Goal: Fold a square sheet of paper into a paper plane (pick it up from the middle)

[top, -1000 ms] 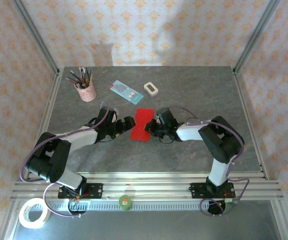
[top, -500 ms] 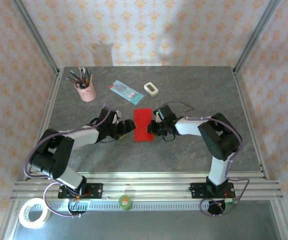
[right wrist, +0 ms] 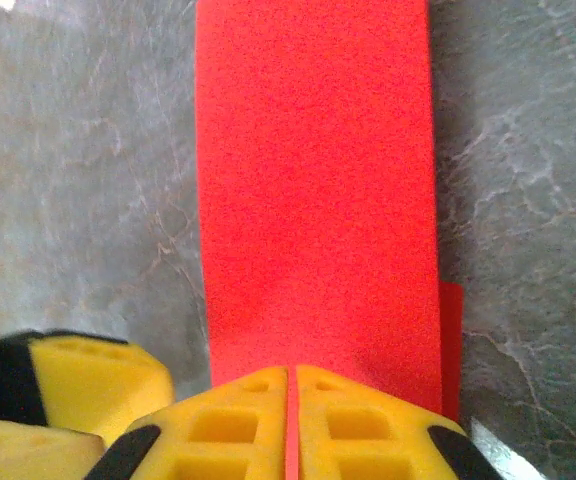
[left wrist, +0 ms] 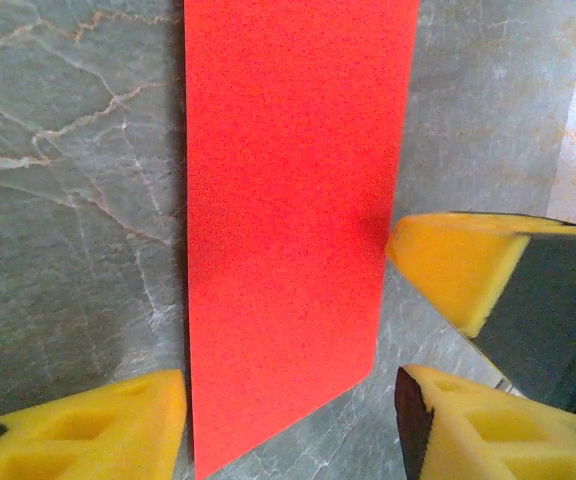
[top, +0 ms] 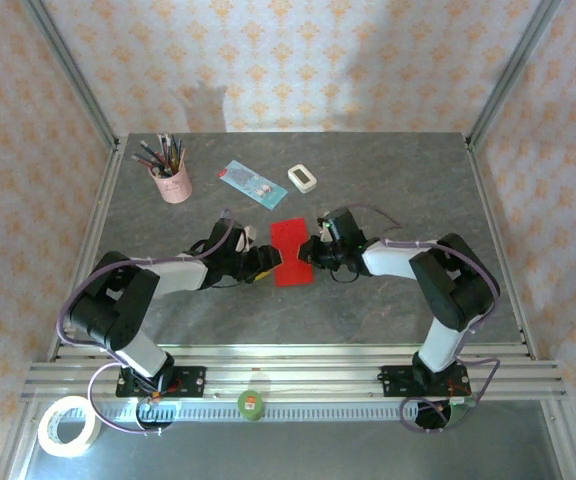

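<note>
**Folded Sheet Pinched at Mid-Table**

The square sheet of paper (top: 291, 250), folded into a narrow red rectangle, lies at the middle of the table (top: 398, 180). The right gripper (top: 312, 252) is closed, pinching the sheet's right edge. The left gripper (top: 266, 263) has its jaws apart, straddling the near left corner.

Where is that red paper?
In the overhead view the red paper lies at the middle of the table, between the left gripper and right gripper, nearer the arms than the blue card.

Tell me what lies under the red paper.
The red paper lies on the grey table; a lower red layer peeks out beside the right gripper. The surface beneath it is covered.
</note>
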Controlling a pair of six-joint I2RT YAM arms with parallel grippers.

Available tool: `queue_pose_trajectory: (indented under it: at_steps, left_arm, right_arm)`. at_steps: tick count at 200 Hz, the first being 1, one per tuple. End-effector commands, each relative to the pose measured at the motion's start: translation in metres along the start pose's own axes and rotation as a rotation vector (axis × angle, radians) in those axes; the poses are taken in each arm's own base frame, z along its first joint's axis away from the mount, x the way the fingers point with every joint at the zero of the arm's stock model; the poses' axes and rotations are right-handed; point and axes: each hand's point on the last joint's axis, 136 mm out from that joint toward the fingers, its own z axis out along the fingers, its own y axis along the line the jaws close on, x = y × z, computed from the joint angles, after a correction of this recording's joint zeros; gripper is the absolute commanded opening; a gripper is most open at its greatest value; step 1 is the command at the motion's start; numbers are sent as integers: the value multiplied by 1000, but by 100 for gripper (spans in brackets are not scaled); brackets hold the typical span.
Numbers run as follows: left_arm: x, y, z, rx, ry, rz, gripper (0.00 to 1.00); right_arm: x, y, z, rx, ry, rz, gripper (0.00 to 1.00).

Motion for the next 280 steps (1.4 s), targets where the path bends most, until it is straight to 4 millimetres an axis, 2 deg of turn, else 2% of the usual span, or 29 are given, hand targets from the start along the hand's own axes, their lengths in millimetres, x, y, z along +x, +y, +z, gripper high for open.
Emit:
queue_pose_trajectory:
  at_steps: [1, 63, 91, 150, 198, 254, 280]
  left_arm:
    - [3, 2, 5, 6, 5, -24, 56]
    - [7, 7, 10, -6, 24, -39, 46]
    - [9, 11, 14, -40, 42, -33, 37]
    - [13, 10, 21, -43, 64, -21, 31]
    - [10, -19, 22, 90, 80, -19, 29]
    - [-13, -37, 27, 149, 63, -35, 28]
    - [-18, -28, 32, 121, 70, -64, 25]
  right_arm:
    - [-11, -10, 6, 22, -54, 108, 11]
    - [3, -48, 15, 156, -13, 162, 10]
    - [8, -59, 15, 193, 0, 168, 10]
    - [9, -61, 15, 196, 4, 164, 9]
    - [10, -61, 15, 192, 4, 161, 9]
    - [10, -61, 14, 190, 0, 165, 9]
    - [9, -60, 14, 182, -3, 166, 9]
